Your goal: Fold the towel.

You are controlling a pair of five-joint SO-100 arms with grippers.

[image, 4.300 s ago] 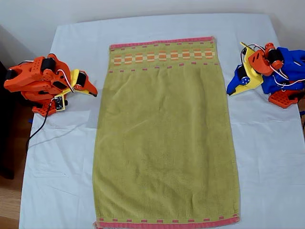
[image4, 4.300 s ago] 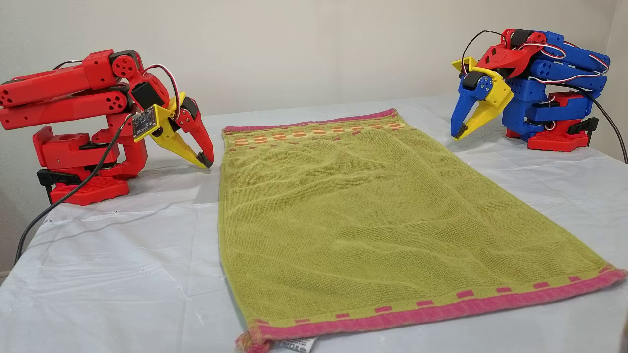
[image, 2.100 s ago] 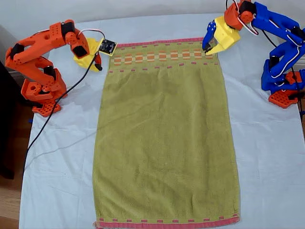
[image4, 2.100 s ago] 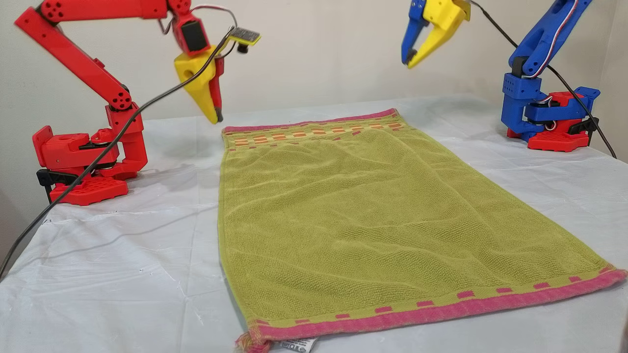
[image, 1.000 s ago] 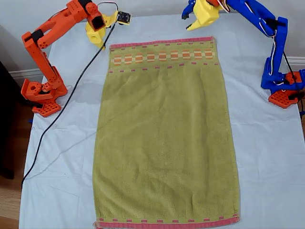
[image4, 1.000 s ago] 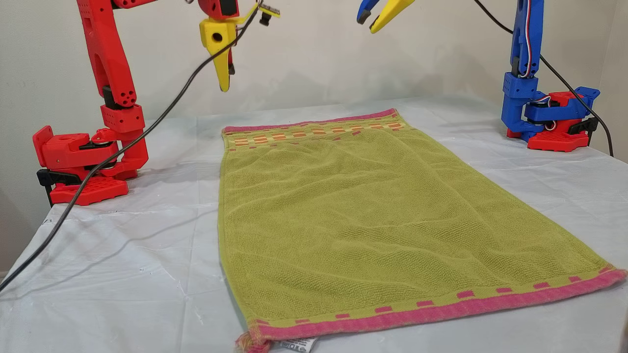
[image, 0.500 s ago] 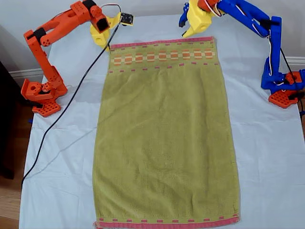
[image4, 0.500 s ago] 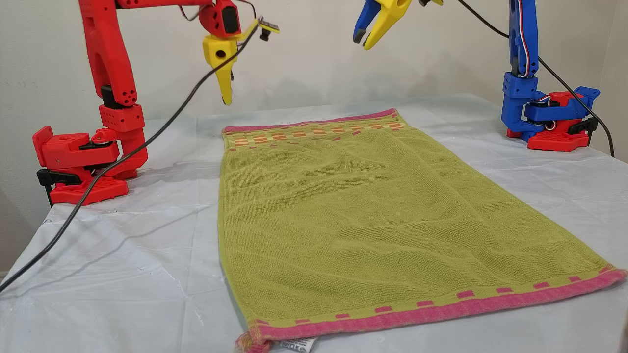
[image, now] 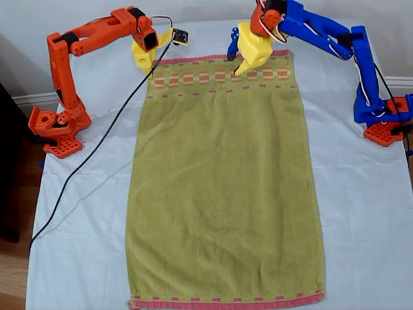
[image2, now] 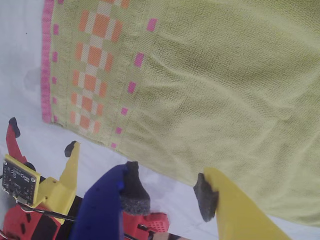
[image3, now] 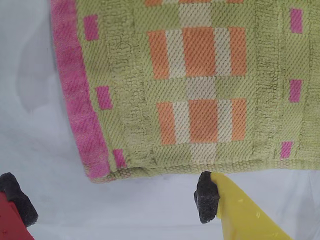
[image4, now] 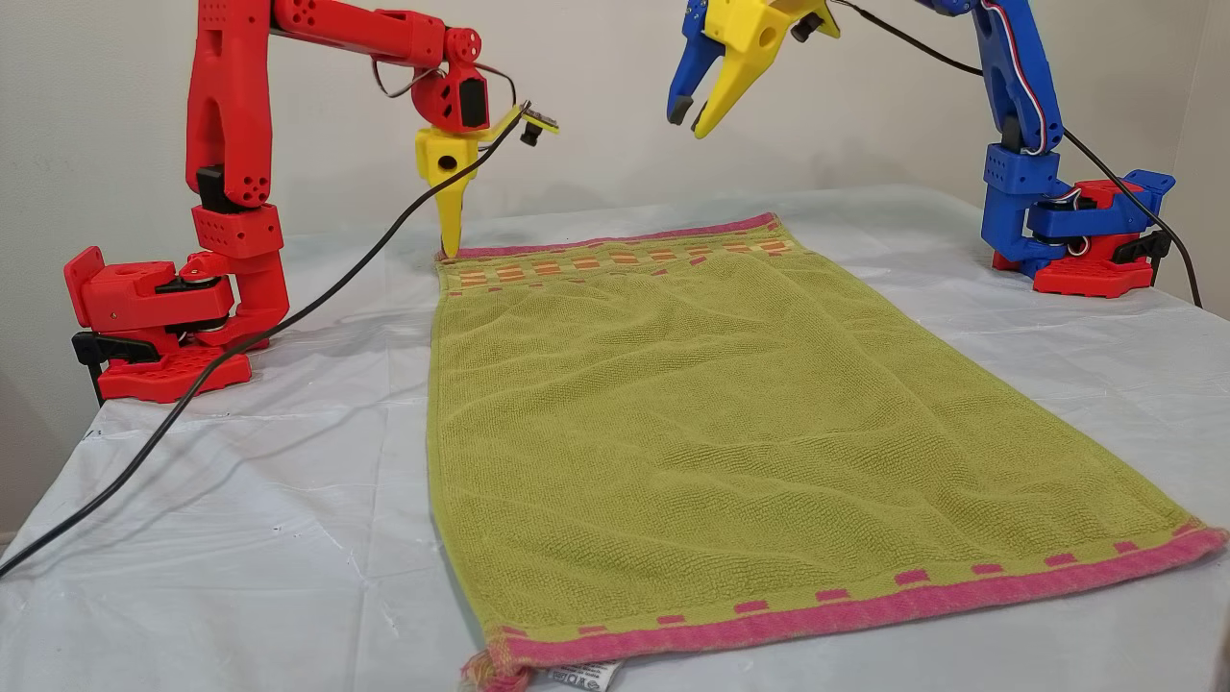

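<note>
The olive-green towel (image: 222,187) (image4: 730,423) lies flat and spread out on the pale sheet, its checked band at the far end. My first gripper (image: 233,64) (image4: 687,123), on the blue arm, hangs open well above that band. Its wrist view looks down on the towel (image2: 225,75) between the spread fingertips (image2: 170,195). My second gripper (image: 147,70) (image4: 448,252), on the red arm, points straight down at the far corner on the exterior view's left. It is open, its fingertips (image3: 112,197) straddling the pink-hemmed towel corner (image3: 100,170) close to the sheet.
The red arm's base (image: 55,132) stands at the exterior view's left, the blue arm's base (image: 384,123) at its right. A black cable (image: 97,168) trails from the red arm across the sheet. A white tag (image4: 581,676) pokes out at the towel's near corner.
Both arms unfolded from rest, rose and reached to the towel's far end. My second gripper has dropped to the corner; my first gripper has shifted inward and lower over the checked band.
</note>
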